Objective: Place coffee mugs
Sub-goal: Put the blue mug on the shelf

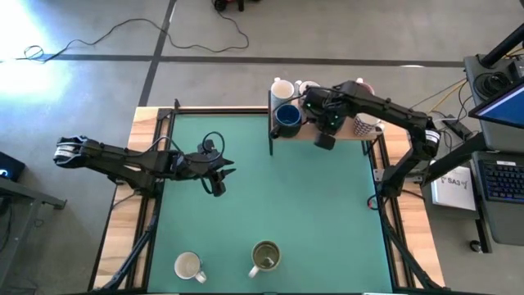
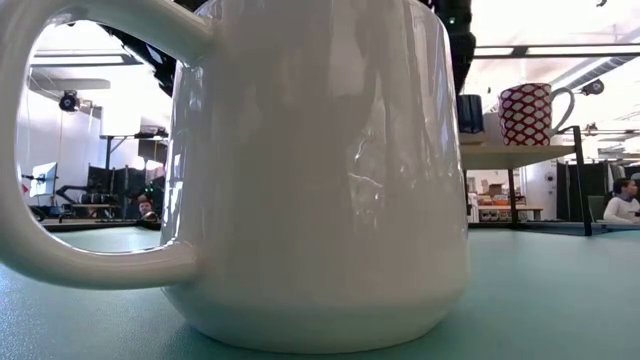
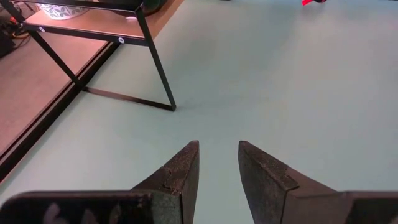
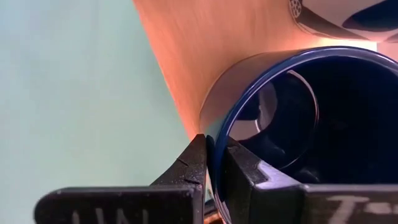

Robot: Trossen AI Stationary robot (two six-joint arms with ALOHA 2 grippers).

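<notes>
A dark navy mug (image 1: 287, 117) is at the near left end of the wooden shelf (image 1: 344, 138) at the table's far right. My right gripper (image 1: 307, 113) is above it, pointing down, shut on its wall. On the shelf also stand two white mugs (image 1: 282, 88) and a red-patterned mug (image 2: 528, 112). A white mug (image 1: 188, 266) and an olive mug (image 1: 265, 256) stand on their bases on the green mat near the front edge. My left gripper (image 3: 217, 165) hovers open over the mat's left part, with nothing between its fingers. My right gripper pinches the navy mug's wall at the rim (image 4: 214, 146), one finger outside (image 4: 189, 165) and one inside the hollow (image 4: 245, 168). The fingers come from above, pointing steeply down. Whether the mug's base rests on the shelf cannot be seen.
The shelf has thin black metal legs (image 3: 155, 68) standing on the mat. A black rail (image 1: 270, 123) rises at the shelf's left end. The white mug (image 2: 320, 170) fills the low view close to the camera. People sit in the room behind (image 2: 625, 200).
</notes>
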